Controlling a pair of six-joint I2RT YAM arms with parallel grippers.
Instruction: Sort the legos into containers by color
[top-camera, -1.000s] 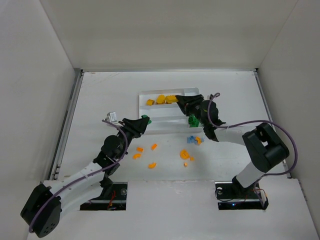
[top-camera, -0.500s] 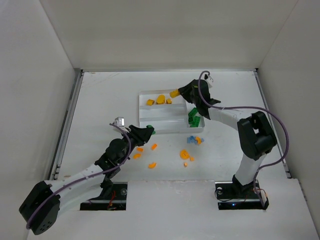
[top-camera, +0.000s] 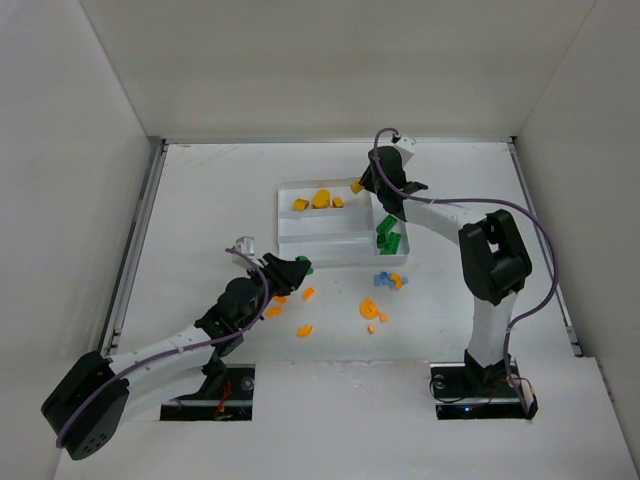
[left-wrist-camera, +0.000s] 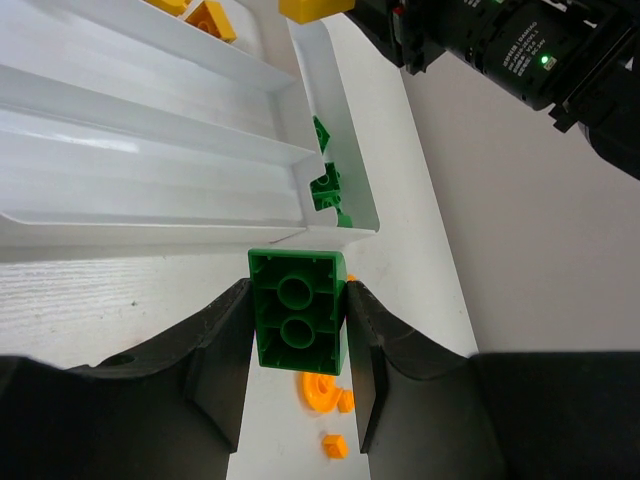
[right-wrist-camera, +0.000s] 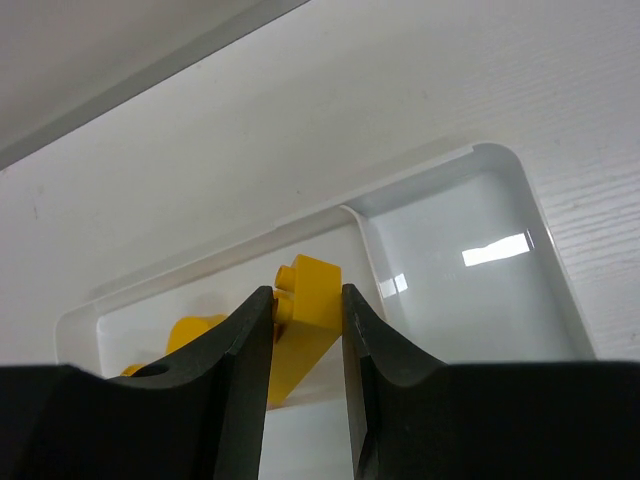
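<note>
A shallow, glossy white plastic tray (top-camera: 322, 238) with rounded corners sits mid-table, split into three long sections and a narrow crosswise section at its right end. The table (top-camera: 200, 200) is matte white with a faint wood grain.

The far long section holds yellow pieces (top-camera: 320, 200), and the crosswise section holds small green bricks (top-camera: 388, 238). Flat orange bits (top-camera: 302, 330) and tiny light-blue pieces (top-camera: 386, 280) lie loose on the table near the tray's near side.

The left gripper (top-camera: 297, 266) hovers just off the tray's near wall. Its black, curved fingers (left-wrist-camera: 215, 350) are narrowly parted and clamp the sides of a green brick (left-wrist-camera: 298, 322), whose hollow underside shows two round tubes.

The right gripper (top-camera: 358, 186) is over the far long section's right end. Its fingers (right-wrist-camera: 240, 370) pinch a yellow studded brick (right-wrist-camera: 305, 320).
</note>
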